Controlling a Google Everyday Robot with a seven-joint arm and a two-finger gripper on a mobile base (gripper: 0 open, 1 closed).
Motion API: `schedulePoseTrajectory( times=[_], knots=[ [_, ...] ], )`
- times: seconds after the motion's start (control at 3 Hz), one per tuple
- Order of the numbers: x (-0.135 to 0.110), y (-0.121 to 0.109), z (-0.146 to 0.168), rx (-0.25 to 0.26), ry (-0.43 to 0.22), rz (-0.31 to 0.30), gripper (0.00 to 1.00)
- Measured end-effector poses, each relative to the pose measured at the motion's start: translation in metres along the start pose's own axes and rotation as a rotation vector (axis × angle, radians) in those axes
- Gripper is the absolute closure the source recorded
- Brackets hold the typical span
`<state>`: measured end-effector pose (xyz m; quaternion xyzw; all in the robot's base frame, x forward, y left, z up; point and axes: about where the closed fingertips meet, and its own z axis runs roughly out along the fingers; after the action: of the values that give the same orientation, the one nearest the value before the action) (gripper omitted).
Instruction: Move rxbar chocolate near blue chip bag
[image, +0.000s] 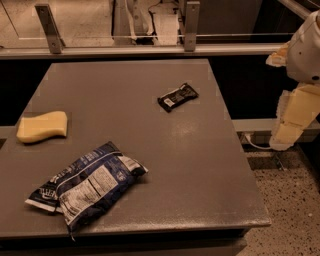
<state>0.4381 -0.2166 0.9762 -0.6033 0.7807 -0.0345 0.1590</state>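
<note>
My gripper (291, 122) hangs beyond the right edge of the table (210, 165); it's open. The rxbar chocolate (178, 97) lies well apart from the blue chip bag (90, 182). I judge the reach hasn't begun; next comes grasping the bar.

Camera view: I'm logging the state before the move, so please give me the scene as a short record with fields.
surface: grey table
rxbar chocolate: lying flat on the far right part, white label end toward the near left
blue chip bag: crumpled at the near left, nutrition panel up
yellow sponge: at the left edge
gripper: off the table's right side, holding nothing
bar to bag: well apart, not yet moved
</note>
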Motion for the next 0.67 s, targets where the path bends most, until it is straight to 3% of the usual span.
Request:
schedulePoseTrajectory(
  times=[0.33, 0.67],
  knots=[
    [0.0, 0.0, 0.0, 0.0, 0.0, 0.0, 0.0],
    [-0.022, -0.024, 0.01, 0.019, -0.057, 0.005, 0.0]
  ],
)
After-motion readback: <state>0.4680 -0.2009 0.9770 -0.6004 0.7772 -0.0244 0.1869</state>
